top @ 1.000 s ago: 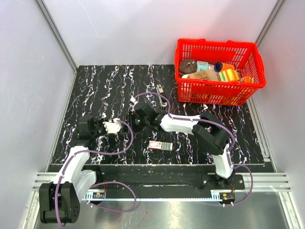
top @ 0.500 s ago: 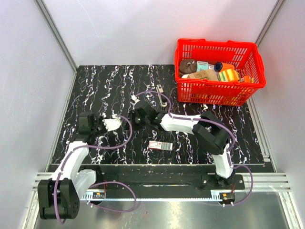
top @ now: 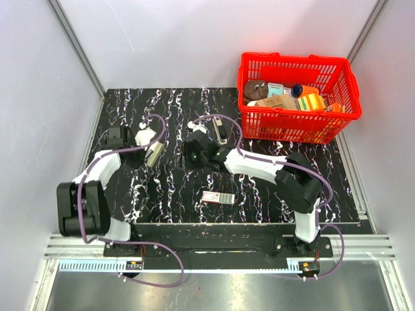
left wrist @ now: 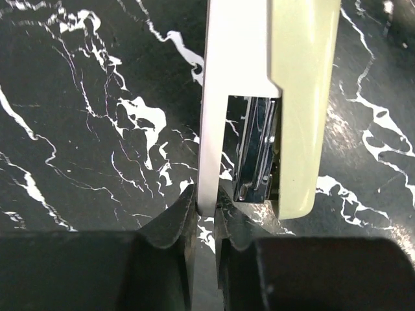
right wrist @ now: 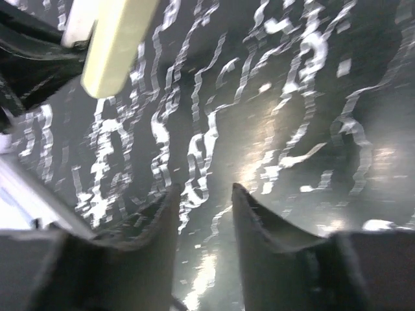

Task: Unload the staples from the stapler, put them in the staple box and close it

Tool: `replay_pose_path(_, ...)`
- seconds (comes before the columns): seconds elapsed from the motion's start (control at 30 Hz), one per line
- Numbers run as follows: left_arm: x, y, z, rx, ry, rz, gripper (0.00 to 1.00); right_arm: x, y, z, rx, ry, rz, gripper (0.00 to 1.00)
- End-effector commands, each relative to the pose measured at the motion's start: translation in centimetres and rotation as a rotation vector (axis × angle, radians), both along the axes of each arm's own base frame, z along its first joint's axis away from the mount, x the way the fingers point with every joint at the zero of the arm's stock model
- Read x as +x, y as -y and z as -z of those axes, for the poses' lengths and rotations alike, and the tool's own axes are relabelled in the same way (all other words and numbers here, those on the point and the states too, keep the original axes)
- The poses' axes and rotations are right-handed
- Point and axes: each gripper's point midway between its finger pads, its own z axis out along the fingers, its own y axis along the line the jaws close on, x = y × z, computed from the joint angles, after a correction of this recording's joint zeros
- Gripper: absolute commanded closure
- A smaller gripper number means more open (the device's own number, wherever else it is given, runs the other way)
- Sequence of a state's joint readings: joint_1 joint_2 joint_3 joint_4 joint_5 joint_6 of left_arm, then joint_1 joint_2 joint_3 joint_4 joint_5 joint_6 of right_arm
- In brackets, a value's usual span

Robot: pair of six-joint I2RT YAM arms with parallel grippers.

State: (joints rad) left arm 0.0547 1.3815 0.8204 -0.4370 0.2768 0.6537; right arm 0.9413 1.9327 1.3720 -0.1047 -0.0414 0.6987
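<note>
The stapler (top: 154,154) is cream and white with a shiny metal magazine. In the left wrist view it (left wrist: 301,97) stands open, the magazine showing between its two pale halves. My left gripper (left wrist: 206,197) is shut on the thin white half and holds it just above the black marbled table at the left (top: 146,149). My right gripper (top: 189,154) hangs open and empty a little to the right of the stapler. In the blurred right wrist view (right wrist: 204,191) the stapler's pale end (right wrist: 117,45) shows at the upper left, apart from the fingers.
A red basket (top: 340,87) full of packets stands at the back right. A small reddish box (top: 217,197) lies near the table's front middle. A slim silver and black object (top: 220,129) lies beside the right arm. Grey walls close in the left, back and right.
My left arm has swung back and to the left, carrying the stapler slightly back. My right gripper has shifted slightly back and right.
</note>
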Motion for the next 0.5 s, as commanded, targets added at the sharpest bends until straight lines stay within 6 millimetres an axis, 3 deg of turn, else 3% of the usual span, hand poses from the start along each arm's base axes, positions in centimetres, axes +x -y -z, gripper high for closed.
replay_pose_path(0.0,0.6,-0.6,0.3,-0.158,-0.140,-0.181,0.93,5.4,5.7,-4.3,-0.224,0.215,0.189,0.48)
replay_pose_path(0.13,0.4,-2.6,2.6,-0.193,-0.264,-0.284,0.93,9.4,9.1,-5.0,-0.404,0.313,0.300,0.30)
replay_pose_path(0.33,-0.1,-4.0,4.5,-0.296,-0.414,-0.356,0.87,14.3,12.5,-4.0,-0.625,0.360,0.385,0.21)
replay_pose_path(0.47,-1.1,-4.8,5.3,-0.306,-0.463,-0.381,0.84,16.8,14.6,-2.7,-0.660,0.329,0.421,0.20)
